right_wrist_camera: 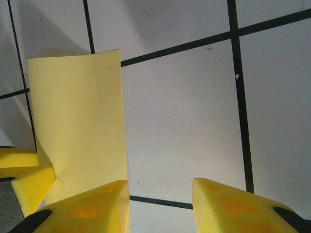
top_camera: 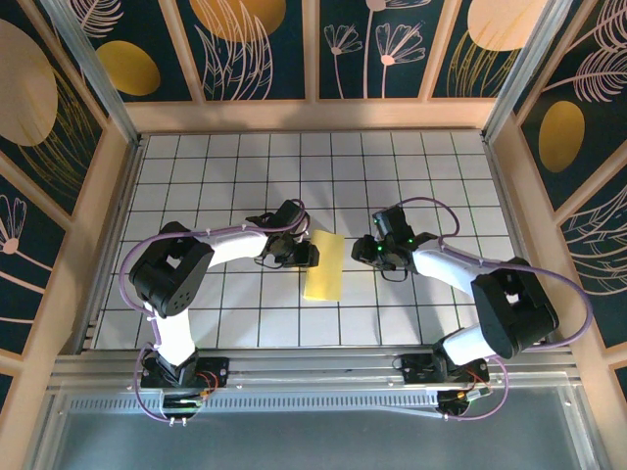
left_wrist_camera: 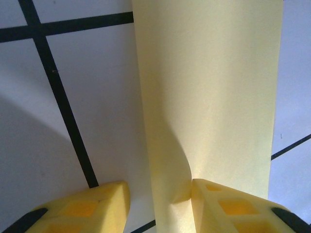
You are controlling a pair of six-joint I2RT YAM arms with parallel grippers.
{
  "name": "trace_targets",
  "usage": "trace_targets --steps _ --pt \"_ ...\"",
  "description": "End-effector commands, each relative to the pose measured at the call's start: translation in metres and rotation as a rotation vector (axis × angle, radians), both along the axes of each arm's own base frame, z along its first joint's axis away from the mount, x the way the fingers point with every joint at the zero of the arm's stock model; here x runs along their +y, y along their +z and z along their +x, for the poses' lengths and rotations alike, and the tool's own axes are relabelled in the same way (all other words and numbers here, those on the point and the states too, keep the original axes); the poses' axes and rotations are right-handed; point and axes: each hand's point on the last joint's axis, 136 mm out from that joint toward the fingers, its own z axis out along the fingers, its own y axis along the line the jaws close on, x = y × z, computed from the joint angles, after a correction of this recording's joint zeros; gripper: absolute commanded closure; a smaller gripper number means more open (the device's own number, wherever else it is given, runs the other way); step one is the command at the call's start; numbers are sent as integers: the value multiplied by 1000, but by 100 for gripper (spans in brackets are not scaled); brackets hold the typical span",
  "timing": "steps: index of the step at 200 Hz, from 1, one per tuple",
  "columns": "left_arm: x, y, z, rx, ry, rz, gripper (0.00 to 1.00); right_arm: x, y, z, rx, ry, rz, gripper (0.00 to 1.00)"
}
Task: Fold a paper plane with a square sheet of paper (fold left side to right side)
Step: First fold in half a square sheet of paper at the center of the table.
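Consisted of 2 arms, the left arm (top_camera: 176, 274) and the right arm (top_camera: 495, 308), each built of glossy white link tubes between bulky black joint housings and bolted on a small black base (top_camera: 186, 374) at the near rail. Carried a thin purple cable (top_camera: 211, 233) looped along each arm from base to wrist, plus a green light (top_camera: 380, 249) on the black wrist of the right one. Ended in 2-finger grippers, the left gripper (left_wrist_camera: 158, 187) and the right gripper (right_wrist_camera: 160, 184), with blocky yellow fingers (right_wrist_camera: 233, 206) moulded with recessed square pockets and black strips at their outer edges.
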Motion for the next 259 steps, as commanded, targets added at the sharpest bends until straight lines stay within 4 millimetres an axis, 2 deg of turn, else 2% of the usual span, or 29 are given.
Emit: trace_targets --steps 1,259 --pt "0 -38 -23 83 -52 39 60 4 1 3 -8 20 7 61" --pt "1 -43 -26 113 -18 37 58 3 -1 1 -3 20 5 61"
